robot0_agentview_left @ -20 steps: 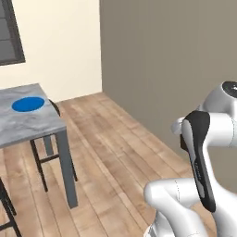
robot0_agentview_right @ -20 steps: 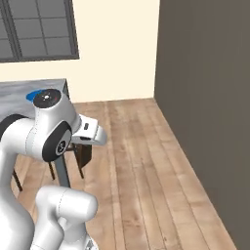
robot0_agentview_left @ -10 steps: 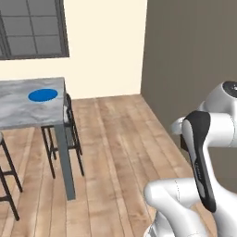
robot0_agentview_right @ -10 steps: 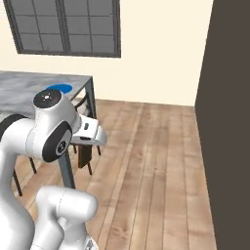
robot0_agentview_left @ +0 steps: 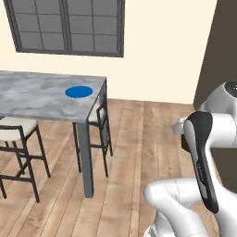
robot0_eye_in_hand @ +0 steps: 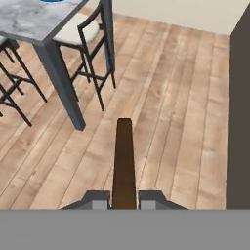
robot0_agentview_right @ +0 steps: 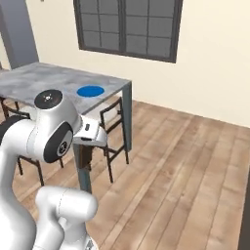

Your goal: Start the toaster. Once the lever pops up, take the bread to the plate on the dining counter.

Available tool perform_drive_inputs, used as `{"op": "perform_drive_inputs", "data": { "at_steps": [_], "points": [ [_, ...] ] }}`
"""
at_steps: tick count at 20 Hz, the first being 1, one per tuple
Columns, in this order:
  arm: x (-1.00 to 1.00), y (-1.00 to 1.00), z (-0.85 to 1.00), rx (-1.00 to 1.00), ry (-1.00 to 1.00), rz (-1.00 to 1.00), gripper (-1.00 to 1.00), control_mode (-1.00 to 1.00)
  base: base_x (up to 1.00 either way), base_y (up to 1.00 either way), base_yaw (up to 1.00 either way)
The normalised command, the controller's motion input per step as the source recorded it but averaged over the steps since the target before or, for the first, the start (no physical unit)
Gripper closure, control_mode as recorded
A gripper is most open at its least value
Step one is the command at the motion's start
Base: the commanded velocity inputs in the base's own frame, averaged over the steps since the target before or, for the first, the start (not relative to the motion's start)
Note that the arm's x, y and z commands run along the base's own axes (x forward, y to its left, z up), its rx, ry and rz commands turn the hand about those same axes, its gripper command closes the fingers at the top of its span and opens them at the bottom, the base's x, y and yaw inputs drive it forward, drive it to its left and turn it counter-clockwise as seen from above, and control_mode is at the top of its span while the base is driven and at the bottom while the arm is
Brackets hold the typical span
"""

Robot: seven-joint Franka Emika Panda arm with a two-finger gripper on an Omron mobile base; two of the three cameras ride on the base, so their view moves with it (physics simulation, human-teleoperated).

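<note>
- Left base view: one blue plate (robot0_agentview_left: 78, 92) is lying flat on the marble top of one table (robot0_agentview_left: 32, 99), near the table's far right corner. Two stools are standing at the table: one white-seated stool (robot0_agentview_left: 18, 139) at the near side and one dark-framed stool (robot0_agentview_left: 99, 125) at the right end. One dark-framed window (robot0_agentview_left: 67, 25) is showing on the cream wall behind. The wooden floor (robot0_agentview_left: 134, 152) is lying open between the robot and the table.
- Right base view: the plate (robot0_agentview_right: 91, 91) is resting near the table's (robot0_agentview_right: 44, 80) right end. One stool (robot0_agentview_right: 114, 132) is standing just beside the right-hand table leg. The window (robot0_agentview_right: 127, 24) is showing behind.
- Hand view: the claw (robot0_eye_in_hand: 124, 200) is closed on one slice of bread (robot0_eye_in_hand: 124, 161), which is standing edge-on between the two fingertips (robot0_eye_in_hand: 97, 199). One table leg (robot0_eye_in_hand: 61, 78) and two stools (robot0_eye_in_hand: 85, 46) are standing ahead to the left; a dark wall (robot0_eye_in_hand: 240, 107) is rising at the right.
</note>
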Motion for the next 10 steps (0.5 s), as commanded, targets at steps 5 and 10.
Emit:
{"op": "perform_drive_inputs", "data": {
  "at_steps": [5,10],
  "points": [
    [0.0,0.0,0.0,0.0,0.0,0.0,1.0,1.0,0.83,-0.41,0.55],
    [0.0,0.0,0.0,0.0,0.0,0.0,1.0,1.0,0.64,-0.58,0.45]
  ]
}}
